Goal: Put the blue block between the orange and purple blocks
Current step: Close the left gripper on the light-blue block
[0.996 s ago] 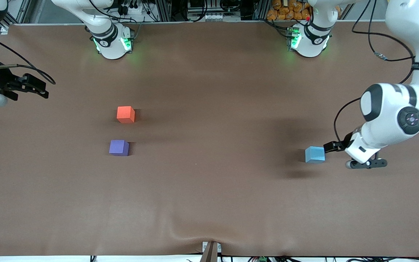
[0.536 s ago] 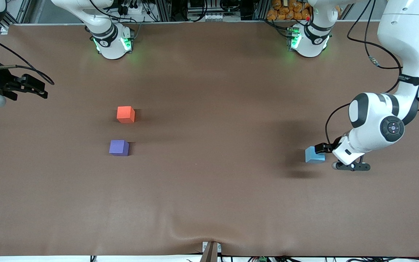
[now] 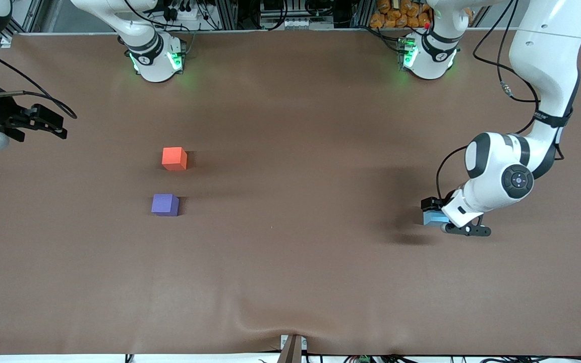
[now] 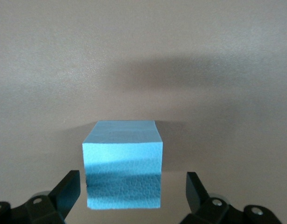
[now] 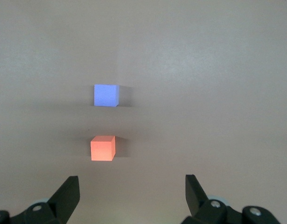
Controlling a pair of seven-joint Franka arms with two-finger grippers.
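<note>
The blue block [image 3: 430, 218] lies on the table toward the left arm's end. My left gripper [image 3: 434, 214] is low over it and open. In the left wrist view the blue block [image 4: 122, 163] sits between the two fingertips [image 4: 68, 189] with a gap on each side. The orange block [image 3: 174, 158] and the purple block [image 3: 165, 204] lie toward the right arm's end, the purple one nearer the front camera, with a gap between them. My right gripper [image 3: 57, 123] waits open and empty at the table's edge; its wrist view shows the orange block [image 5: 103, 148] and the purple block [image 5: 106, 95].
The brown table cover [image 3: 290, 252] has a wrinkle at its near edge in the middle. The two arm bases [image 3: 157, 58] stand along the table edge farthest from the front camera.
My left arm has moved toward the right arm's end, bringing its open fingers around the blue block. The blocks and the right arm have not moved.
</note>
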